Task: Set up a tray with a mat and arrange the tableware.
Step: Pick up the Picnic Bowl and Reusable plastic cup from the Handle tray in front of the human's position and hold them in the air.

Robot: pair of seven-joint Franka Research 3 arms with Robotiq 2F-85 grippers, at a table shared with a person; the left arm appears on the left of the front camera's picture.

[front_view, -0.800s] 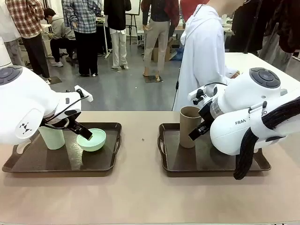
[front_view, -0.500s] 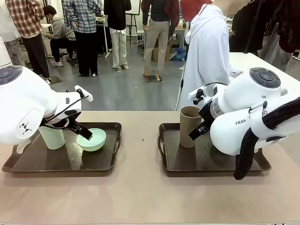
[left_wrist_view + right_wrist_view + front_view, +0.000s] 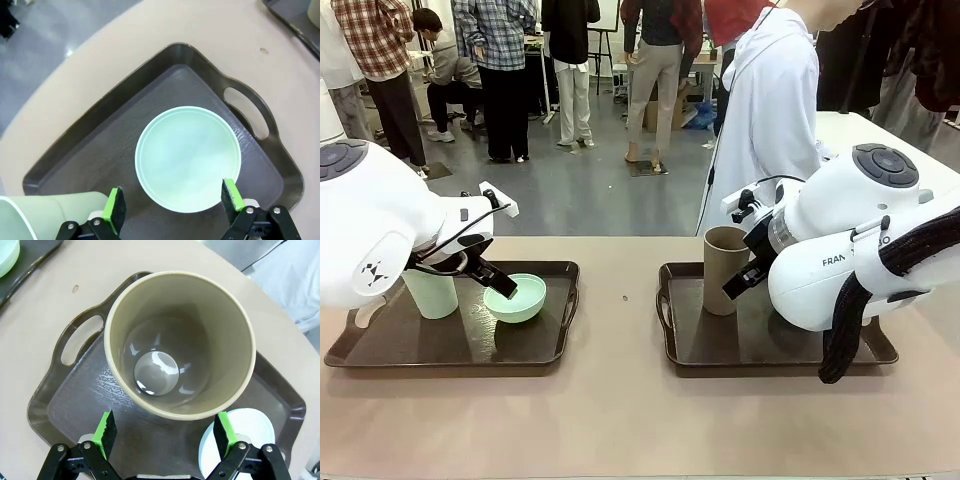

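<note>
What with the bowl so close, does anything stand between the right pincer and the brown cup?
Nothing visible does. The open right pincer faces the cup directly; the bowl sits beside one finger, off to the side.

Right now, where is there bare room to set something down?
Free: the table between the left tray and right tray, and along its near edge. Crowded: around the green bowl, green cup and brown cup.

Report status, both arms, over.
Left gripper open over pale green bowl on left tray, pale green cup beside. Right gripper open over brown cup on right tray, light blue bowl beside. Person standing beyond right tray.
</note>
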